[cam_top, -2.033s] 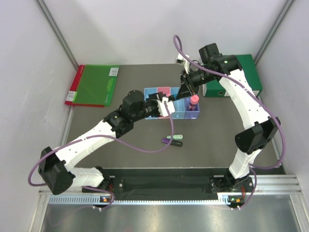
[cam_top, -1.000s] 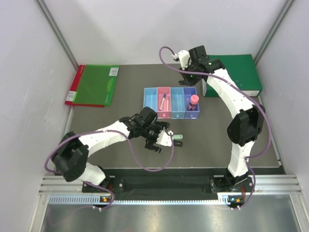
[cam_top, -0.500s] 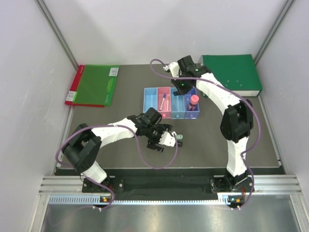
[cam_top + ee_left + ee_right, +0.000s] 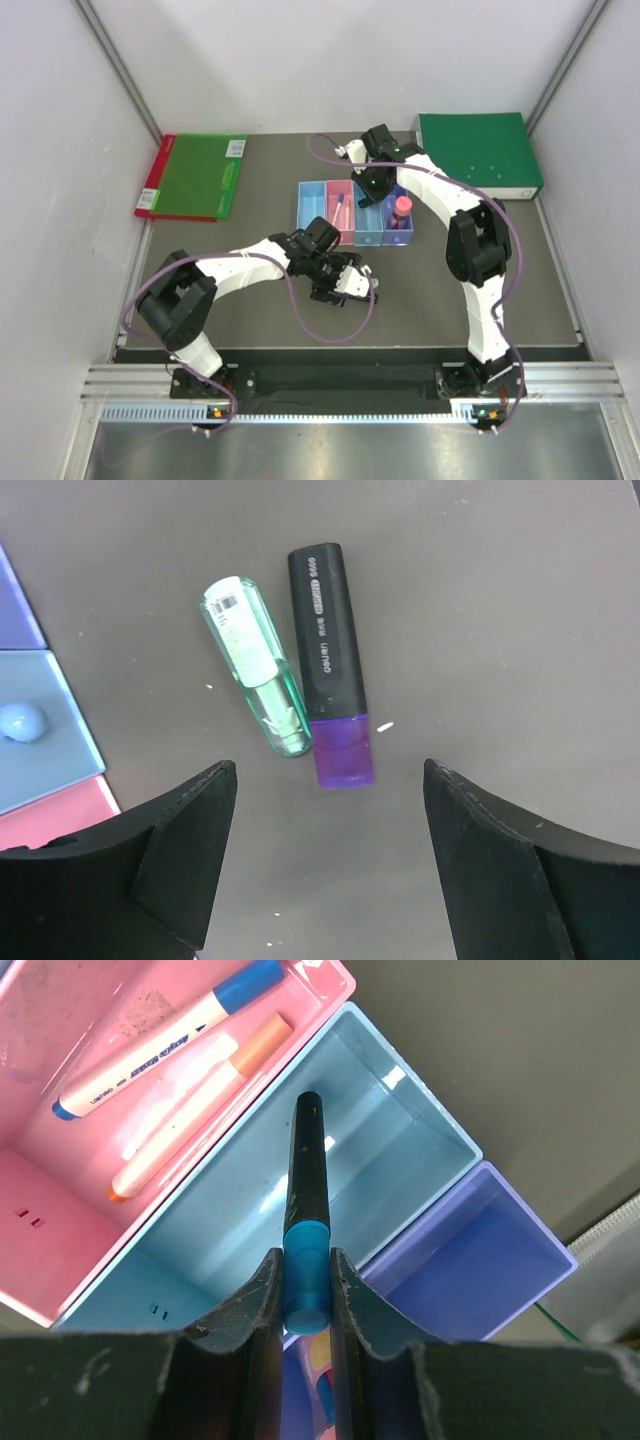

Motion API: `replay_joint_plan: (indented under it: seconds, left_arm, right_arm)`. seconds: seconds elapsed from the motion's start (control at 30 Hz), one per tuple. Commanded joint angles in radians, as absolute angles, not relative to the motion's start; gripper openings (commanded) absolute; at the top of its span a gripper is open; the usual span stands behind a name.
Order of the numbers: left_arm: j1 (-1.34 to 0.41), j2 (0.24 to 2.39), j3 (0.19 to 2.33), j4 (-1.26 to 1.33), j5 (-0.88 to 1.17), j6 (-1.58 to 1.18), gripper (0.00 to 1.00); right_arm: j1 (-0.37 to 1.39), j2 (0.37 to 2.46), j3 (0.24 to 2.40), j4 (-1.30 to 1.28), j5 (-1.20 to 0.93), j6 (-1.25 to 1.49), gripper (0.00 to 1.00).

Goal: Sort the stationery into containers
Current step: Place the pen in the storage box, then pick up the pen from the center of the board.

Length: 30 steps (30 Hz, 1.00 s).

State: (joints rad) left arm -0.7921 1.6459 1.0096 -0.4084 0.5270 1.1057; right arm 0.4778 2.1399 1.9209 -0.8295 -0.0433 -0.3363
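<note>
A dark grey table (image 4: 200, 270) sits between pale walls. At its far left lies a flat green folder (image 4: 196, 176) with a red edge. The left gripper (image 4: 352, 283) hangs low over the table with its jaws spread wide and empty; its wrist view shows a mint green marker (image 4: 258, 679) and a purple-black highlighter (image 4: 328, 662) lying side by side, touching or nearly so, on bare table between the fingers (image 4: 180, 855). Behind them stands the row of four joined bins (image 4: 352, 211). The pink bin (image 4: 60, 1170) holds a white-blue marker (image 4: 165, 1038) and a pale orange-tipped pen (image 4: 195, 1105). The right gripper (image 4: 305, 1305) is clamped on a black-blue pen (image 4: 305, 1200), poised above the blue bin (image 4: 400, 1150), tip pointing away. A pink-capped piece (image 4: 401, 206) stands in the purple-blue bin (image 4: 470, 1260). At far right rests a dark green binder (image 4: 480, 150).
</note>
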Motion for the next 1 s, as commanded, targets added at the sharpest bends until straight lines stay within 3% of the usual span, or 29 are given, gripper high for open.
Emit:
replay_joint_plan:
  seconds: [0.0, 0.03, 0.07, 0.17, 0.43, 0.77, 0.97]
  left_arm:
    - [-0.795, 1.66, 1.049, -0.414, 0.56, 1.104, 0.79]
    - [-0.795, 1.661, 1.048, -0.414, 0.56, 1.103, 0.79]
    - [-0.795, 1.664, 1.048, -0.413, 0.56, 1.104, 0.79]
    - [-0.795, 1.67, 1.052, -0.414, 0.56, 1.1, 0.79]
    - [-0.796, 1.71, 1.065, -0.407, 0.592, 1.095, 0.76]
    - [-0.804, 1.772, 1.071, -0.423, 0.569, 1.085, 0.59]
    - [-0.813, 1.778, 1.06, -0.423, 0.56, 1.085, 0.58]
  right_arm:
    - [0.495, 2.146, 1.993, -0.798, -0.035, -0.325, 0.07]
    - [0.499, 2.146, 1.99, -0.801, -0.04, -0.331, 0.2]
    - [0.5, 2.141, 1.987, -0.805, -0.044, -0.333, 0.26]
    - [0.505, 2.12, 1.971, -0.802, -0.054, -0.328, 0.36]
    - [0.505, 2.063, 1.986, -0.808, -0.031, -0.327, 0.44]
    - [0.482, 1.97, 1.999, -0.796, -0.003, -0.322, 0.46]
    - [0.462, 1.942, 2.009, -0.795, -0.005, -0.321, 0.46]
